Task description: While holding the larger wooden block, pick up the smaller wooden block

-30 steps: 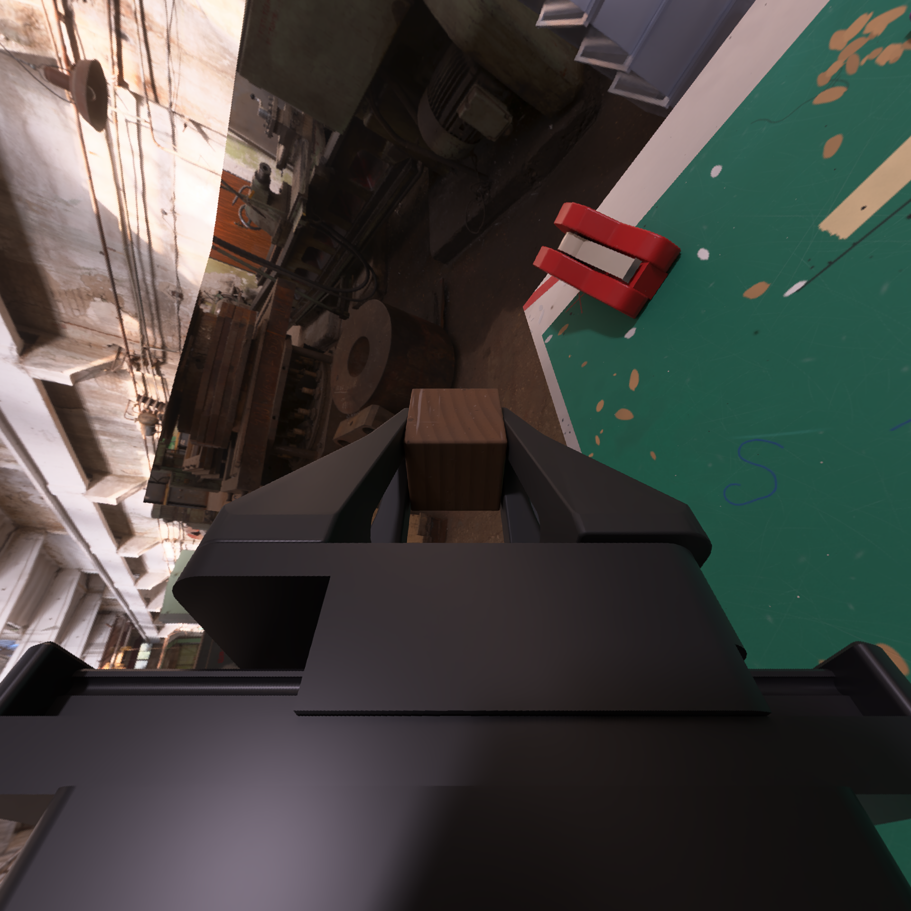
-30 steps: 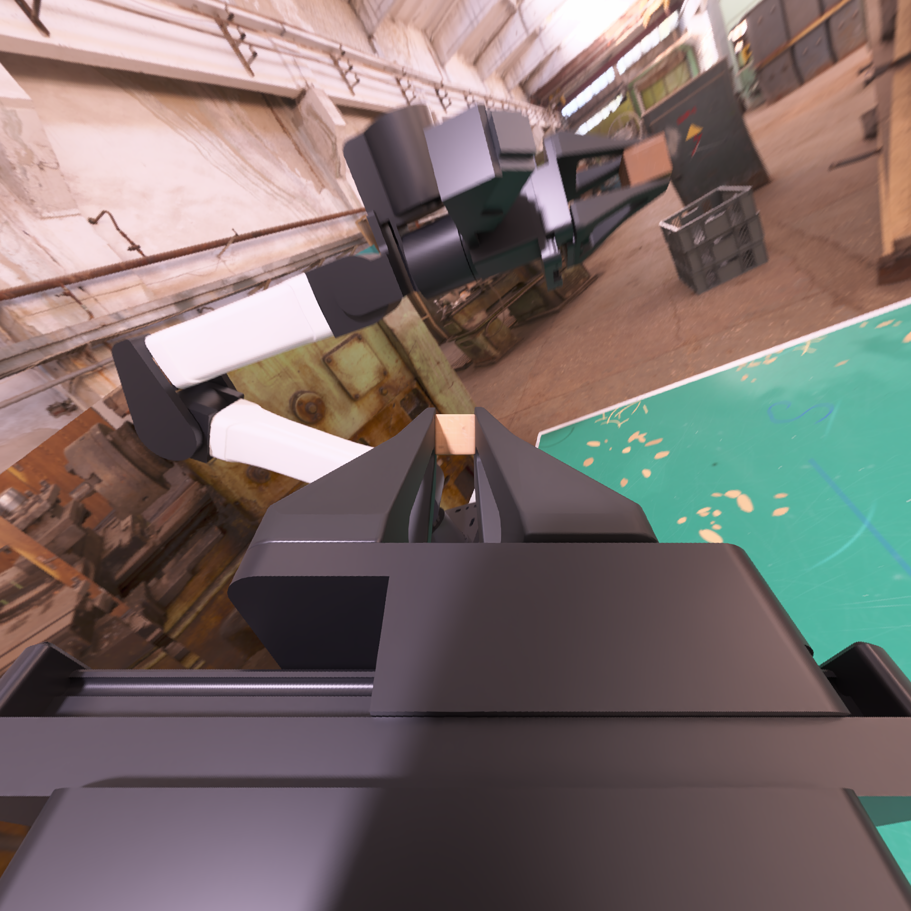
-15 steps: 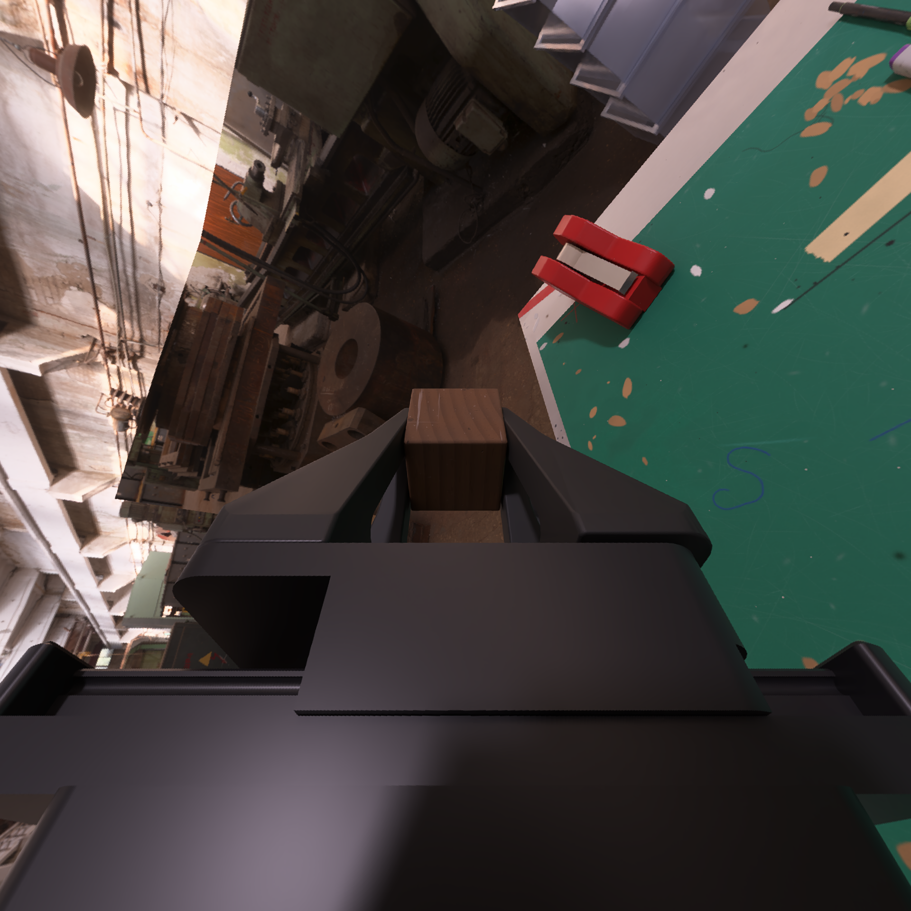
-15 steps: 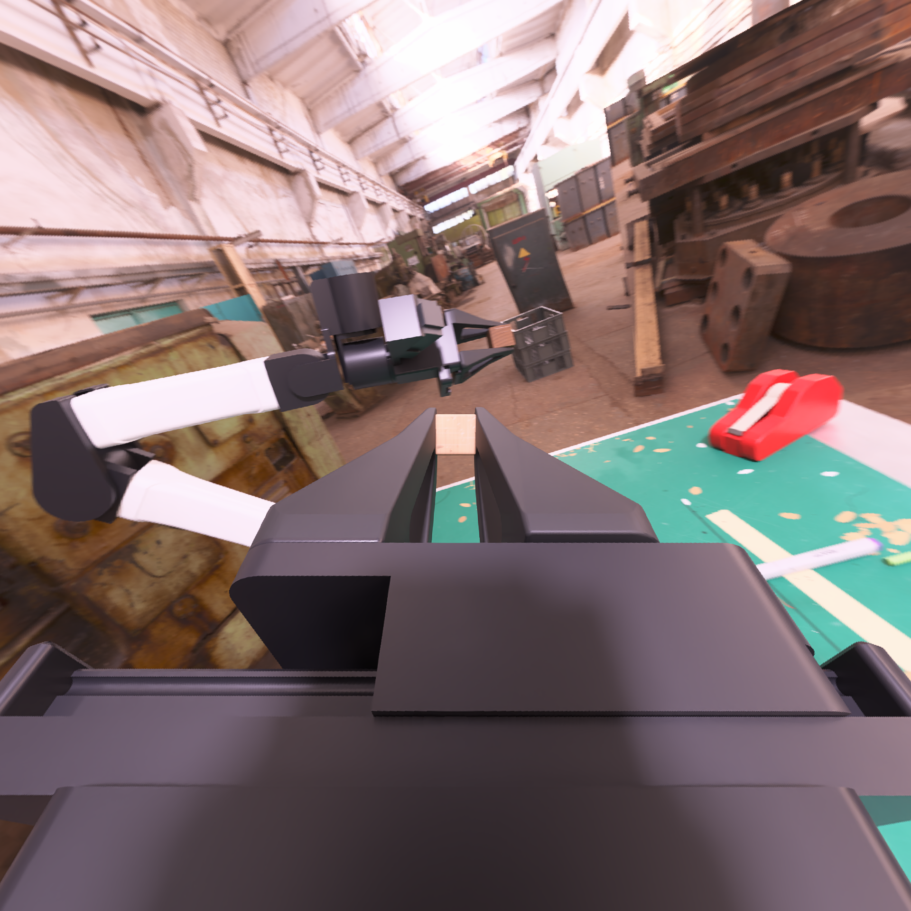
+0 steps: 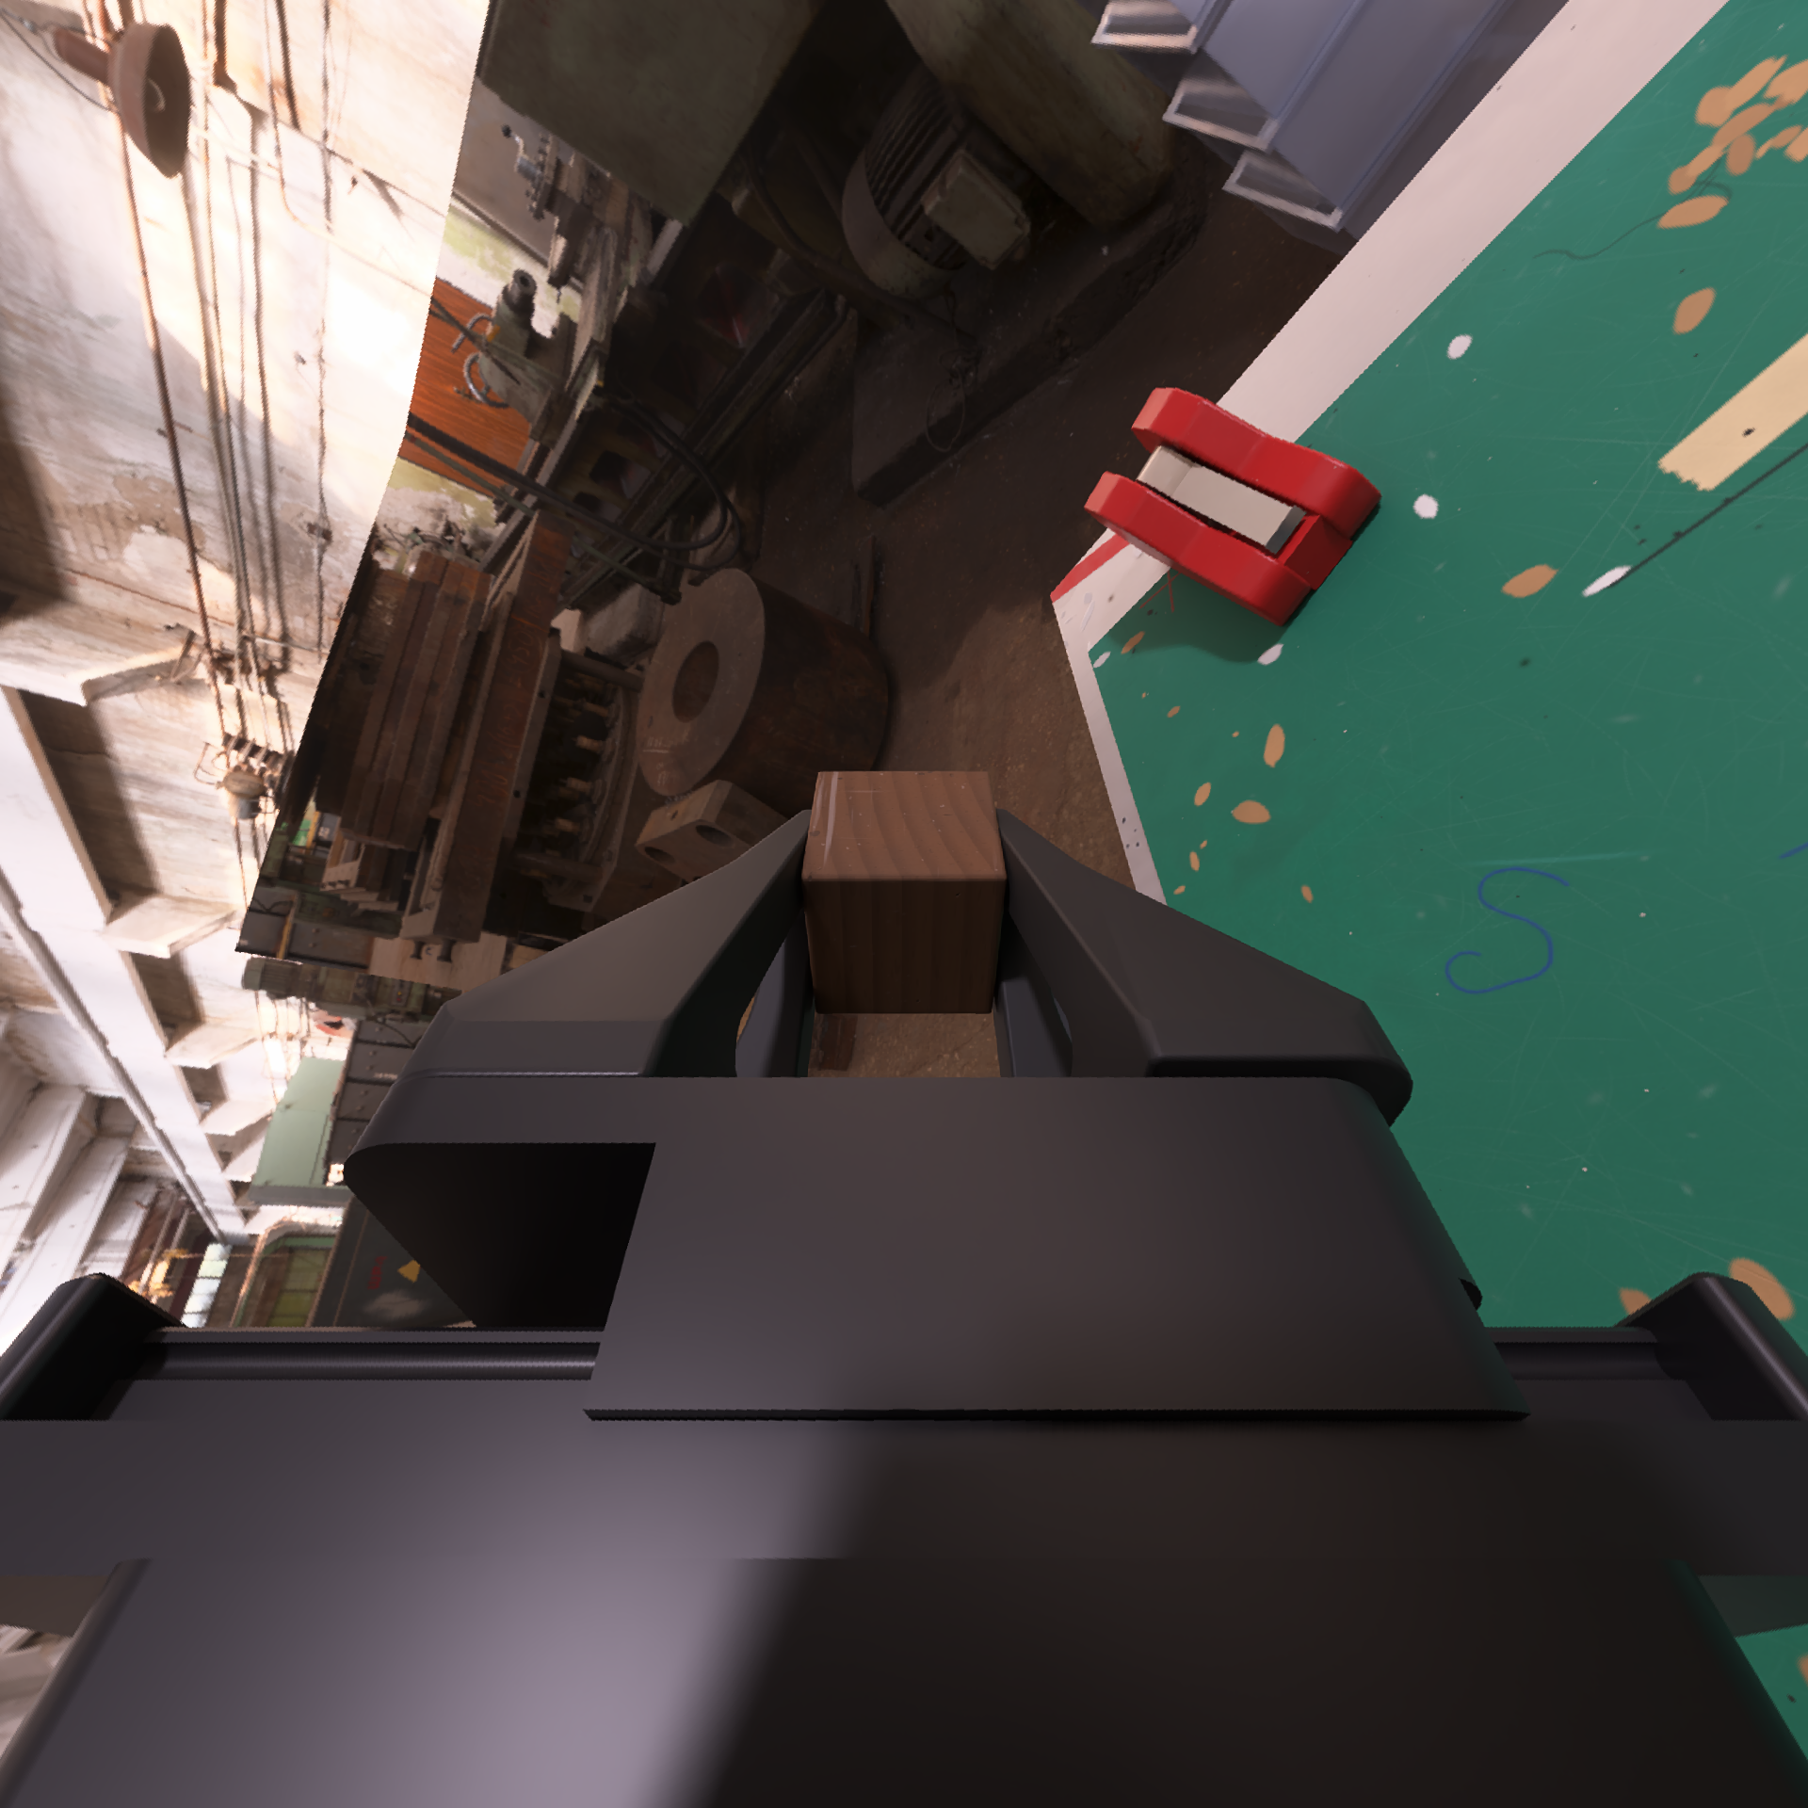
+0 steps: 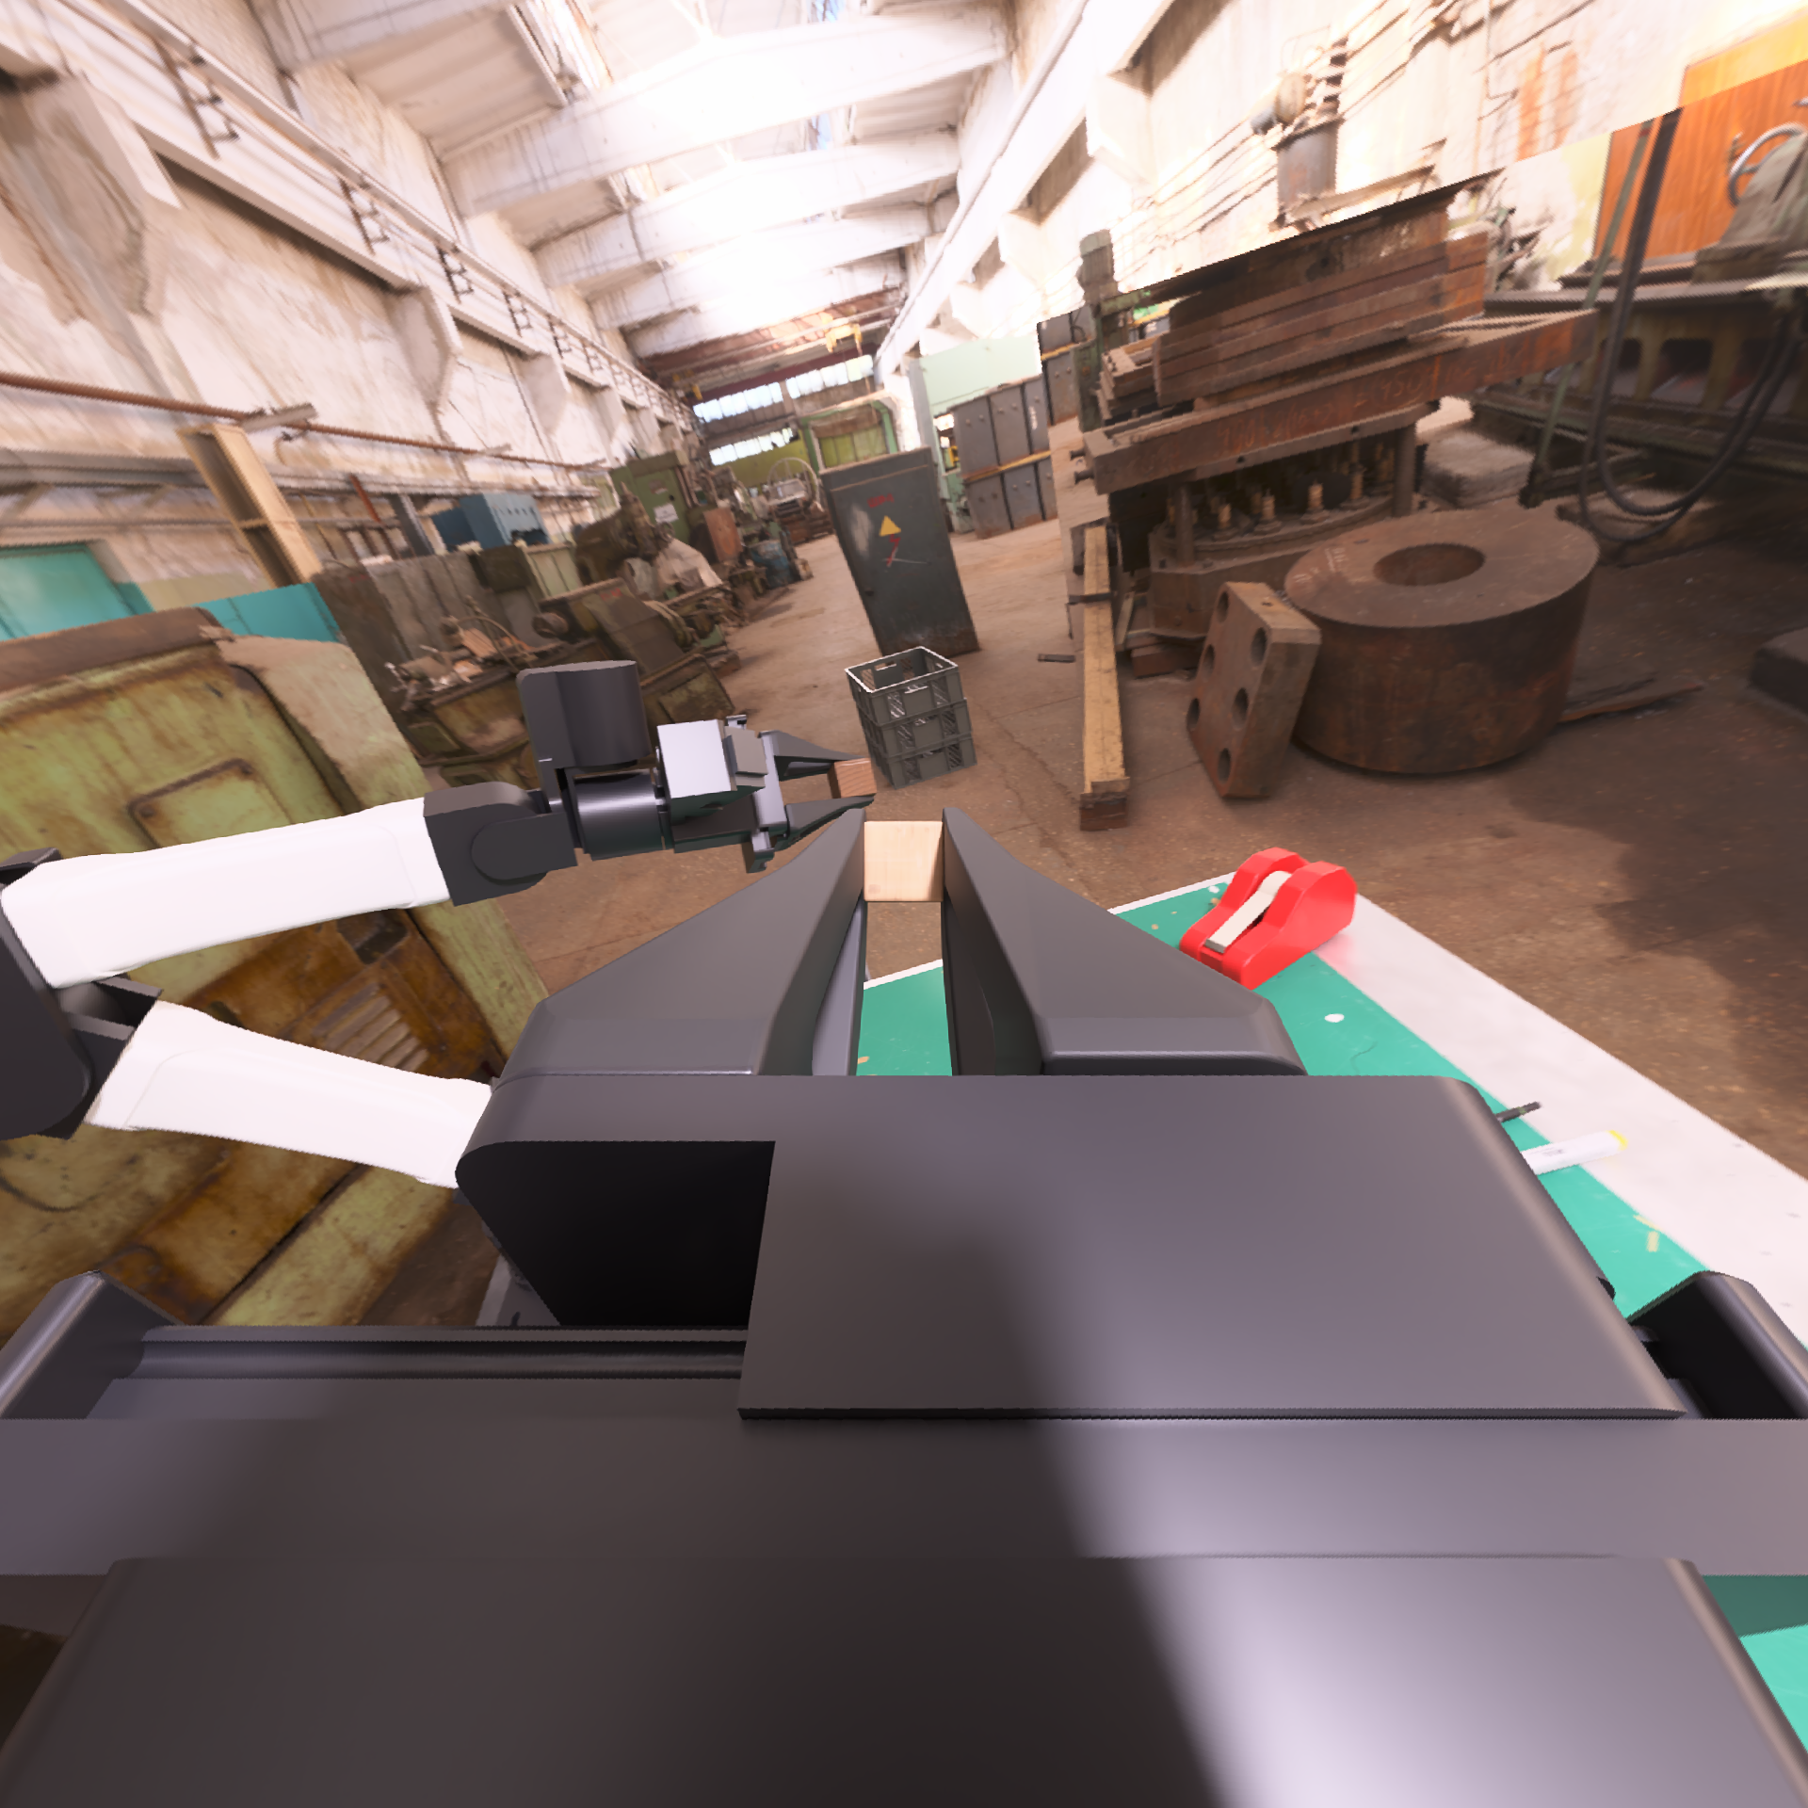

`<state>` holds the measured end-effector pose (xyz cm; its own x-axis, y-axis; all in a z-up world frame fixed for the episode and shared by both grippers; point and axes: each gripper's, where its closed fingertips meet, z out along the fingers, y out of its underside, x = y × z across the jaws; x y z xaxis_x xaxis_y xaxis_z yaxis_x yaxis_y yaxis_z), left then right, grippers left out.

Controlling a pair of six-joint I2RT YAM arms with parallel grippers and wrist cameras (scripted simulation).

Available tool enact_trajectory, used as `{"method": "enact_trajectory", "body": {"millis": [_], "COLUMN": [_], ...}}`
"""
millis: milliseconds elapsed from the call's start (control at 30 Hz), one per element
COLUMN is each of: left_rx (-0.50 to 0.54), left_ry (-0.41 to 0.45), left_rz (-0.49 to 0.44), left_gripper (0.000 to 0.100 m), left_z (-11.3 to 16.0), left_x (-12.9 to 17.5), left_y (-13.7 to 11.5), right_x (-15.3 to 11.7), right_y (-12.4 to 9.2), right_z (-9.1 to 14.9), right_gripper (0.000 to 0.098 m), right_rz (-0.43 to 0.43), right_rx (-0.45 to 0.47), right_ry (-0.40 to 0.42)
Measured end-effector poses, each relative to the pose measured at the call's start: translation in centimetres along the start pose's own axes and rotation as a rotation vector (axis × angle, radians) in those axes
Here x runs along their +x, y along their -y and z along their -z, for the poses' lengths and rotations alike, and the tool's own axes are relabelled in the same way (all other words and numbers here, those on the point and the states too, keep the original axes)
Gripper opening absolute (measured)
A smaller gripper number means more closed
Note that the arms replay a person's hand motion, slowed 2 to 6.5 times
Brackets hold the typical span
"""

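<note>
Above the green mat's (image 5: 1468, 783) edge | left gripper (image 5: 905, 851) is clamping the larger dark wooden block (image 5: 902, 885) aloft | right gripper (image 6: 902, 866) is pinching the smaller pale wooden block (image 6: 902, 859) in the air | red tape dispenser (image 6: 1267, 915) is sitting at the mat's corner, well apart from both blocks.

No readable text anywhere. Green mat (image 5: 1468, 783) has a blue pen squiggle (image 5: 1502, 934), far grey cabinet (image 6: 895, 558) a yellow triangle sign w/ red marks.
</note>
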<state>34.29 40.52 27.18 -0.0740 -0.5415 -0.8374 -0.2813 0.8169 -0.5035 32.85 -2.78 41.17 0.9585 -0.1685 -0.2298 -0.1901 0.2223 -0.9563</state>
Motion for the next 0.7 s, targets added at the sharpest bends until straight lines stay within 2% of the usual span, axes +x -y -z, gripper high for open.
{"method": "enact_trajectory", "body": {"millis": [300, 700], "left_rx": [-0.022, -0.030], "left_ry": [0.003, 0.003], "left_rz": [0.013, 0.018], "left_gripper": [0.028, 0.028], "left_z": [-0.2, -0.3], "left_x": [-0.4, -0.6], "left_y": [-0.8, -1.1], "right_x": [0.3, 0.8], "right_y": [5.6, 12.1], "right_z": [-0.2, -0.7], "right_gripper": [0.0126, 0.0126], "right_rz": [0.108, 0.139], "right_rx": [-0.024, 0.010], "right_ry": [-0.085, -0.131]}}
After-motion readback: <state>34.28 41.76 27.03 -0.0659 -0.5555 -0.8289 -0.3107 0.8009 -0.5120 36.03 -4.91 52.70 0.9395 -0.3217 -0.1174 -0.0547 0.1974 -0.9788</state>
